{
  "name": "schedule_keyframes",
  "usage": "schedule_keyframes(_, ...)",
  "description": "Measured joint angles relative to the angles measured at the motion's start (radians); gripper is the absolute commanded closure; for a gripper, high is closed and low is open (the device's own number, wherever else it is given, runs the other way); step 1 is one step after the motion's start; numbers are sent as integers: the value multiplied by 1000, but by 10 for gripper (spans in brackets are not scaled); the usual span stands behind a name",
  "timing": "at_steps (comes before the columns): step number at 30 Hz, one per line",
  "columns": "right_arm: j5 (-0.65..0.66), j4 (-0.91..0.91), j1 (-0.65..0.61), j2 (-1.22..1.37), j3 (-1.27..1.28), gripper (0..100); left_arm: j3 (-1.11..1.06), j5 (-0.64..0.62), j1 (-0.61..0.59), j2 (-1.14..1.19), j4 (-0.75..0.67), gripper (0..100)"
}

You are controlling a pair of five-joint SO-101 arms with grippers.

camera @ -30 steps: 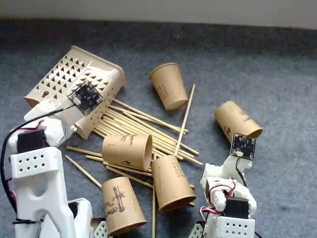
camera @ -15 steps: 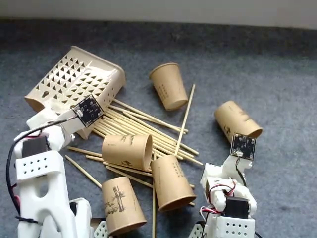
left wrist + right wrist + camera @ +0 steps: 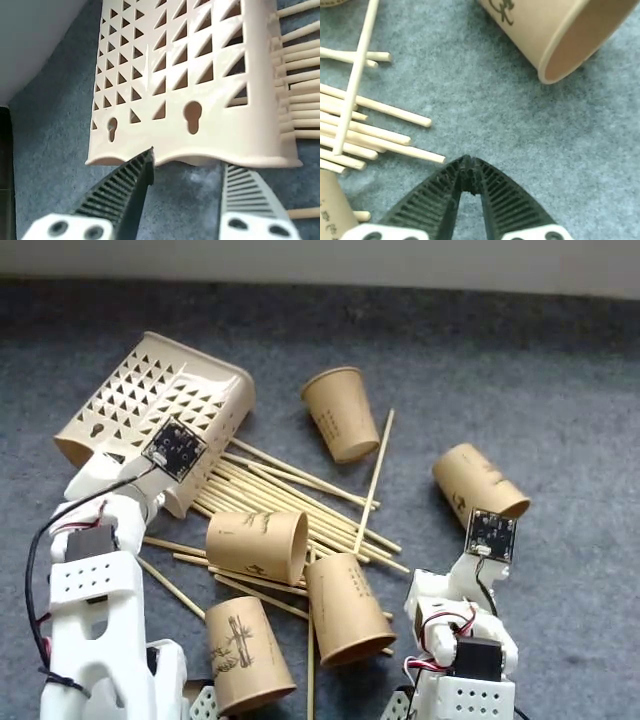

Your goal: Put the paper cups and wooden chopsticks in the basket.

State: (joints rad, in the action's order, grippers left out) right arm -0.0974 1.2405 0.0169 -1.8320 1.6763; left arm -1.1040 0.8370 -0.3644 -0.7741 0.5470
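Nearest, right end effector (image 3: 468,165) pinched shut, empty, over the grey felt surface (image 3: 560,390). Five tan paper cups (image 3: 258,545) lie toppled among pale wooden chopsticks (image 3: 300,502). Left end effector (image 3: 187,172) gapes wide at the rim of the cream perforated plastic basket (image 3: 175,75), which lies on its side. Risk: a nudge could skid it and scatter sticks. Stick ends vanish beneath the basket; its inside is hidden.
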Motion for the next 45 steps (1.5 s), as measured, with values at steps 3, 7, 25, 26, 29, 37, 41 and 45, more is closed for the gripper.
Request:
schedule_keyframes(3,0,0,0,0,0,993,0,-23,8,0,0,915)
schedule_keyframes(7,0,0,0,0,0,993,0,-32,6,0,0,958)
schedule_keyframes(25,0,0,0,0,0,993,173,-121,84,0,153,944)
schedule_keyframes(26,0,0,0,0,0,993,189,-121,84,0,175,915)
schedule_keyframes(29,0,0,0,0,0,993,227,-66,35,0,227,831)
schedule_keyframes(37,0,0,0,0,0,993,195,198,-48,-2,249,807)
schedule_keyframes(41,0,0,0,0,0,993,158,247,-51,-3,249,807)
schedule_keyframes(45,0,0,0,0,0,993,97,258,-34,-3,229,807)
